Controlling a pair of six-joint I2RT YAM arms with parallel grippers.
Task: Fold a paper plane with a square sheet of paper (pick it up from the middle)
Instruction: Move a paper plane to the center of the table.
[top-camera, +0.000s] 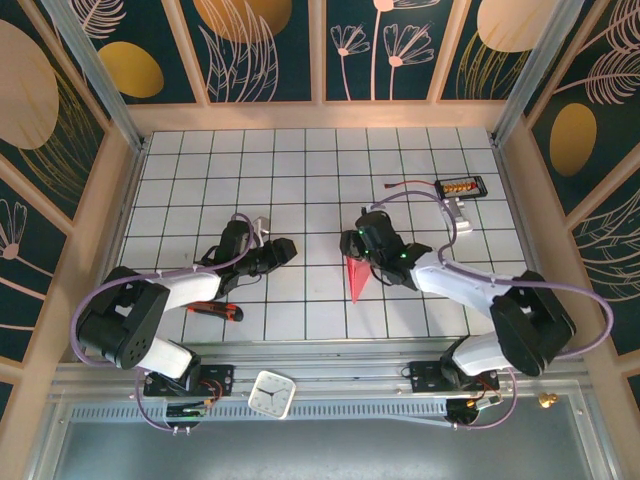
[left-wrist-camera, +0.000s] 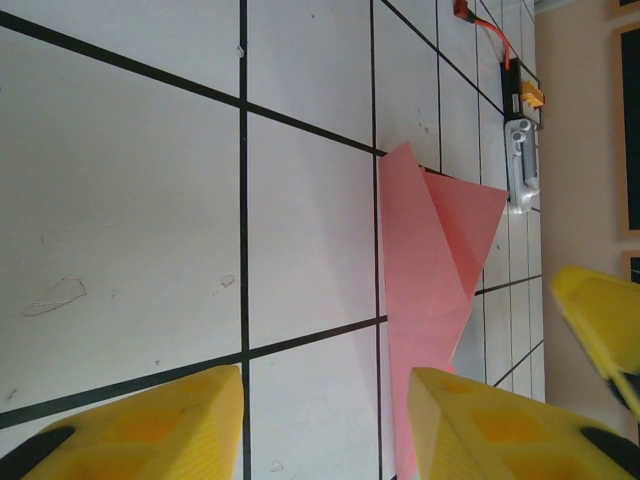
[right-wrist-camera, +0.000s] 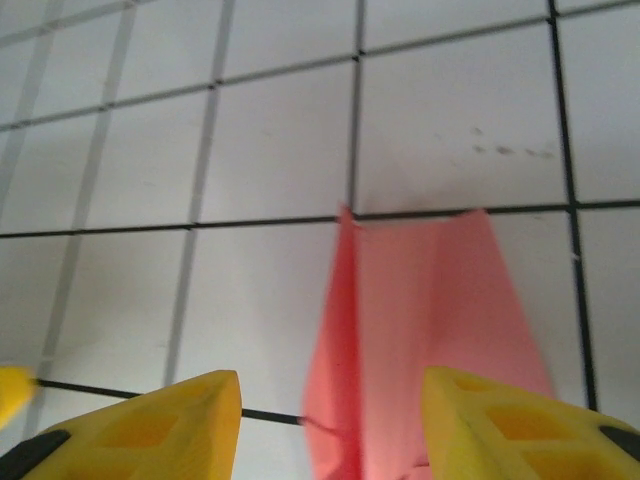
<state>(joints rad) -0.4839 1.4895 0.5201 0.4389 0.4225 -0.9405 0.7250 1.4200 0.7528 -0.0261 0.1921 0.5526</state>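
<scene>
Paper plane (top-camera: 358, 277) – salmon-pink, folded to a narrow point – lies on the tabletop (top-camera: 300, 170) directly beneath the right end effector (top-camera: 352, 250). In the right wrist view that end effector (right-wrist-camera: 330, 390) stands spread, its yellow fingers (right-wrist-camera: 150, 420) apart to either side of the paper plane (right-wrist-camera: 430, 330) and gripping nothing; the right-hand finger overlaps the paper's near edge, though I cannot tell whether it touches. The left end effector (top-camera: 285, 248) sits a little to the left, well clear of the paper. Its own camera shows the fingers (left-wrist-camera: 140, 425) parted over bare tile, nothing between them, with the plane (left-wrist-camera: 430, 300) just beyond its right finger.

Further out, the plane's point faces the near edge and its wide end faces the back wall. A red-handled black tool (top-camera: 213, 311) lies near the left arm's base – and a small white clock (top-camera: 272, 392) rests on the rail below. Toward the far right sit a black pack with yellow plugs (top-camera: 462, 186) and a pale device (top-camera: 457, 212) beside it.
</scene>
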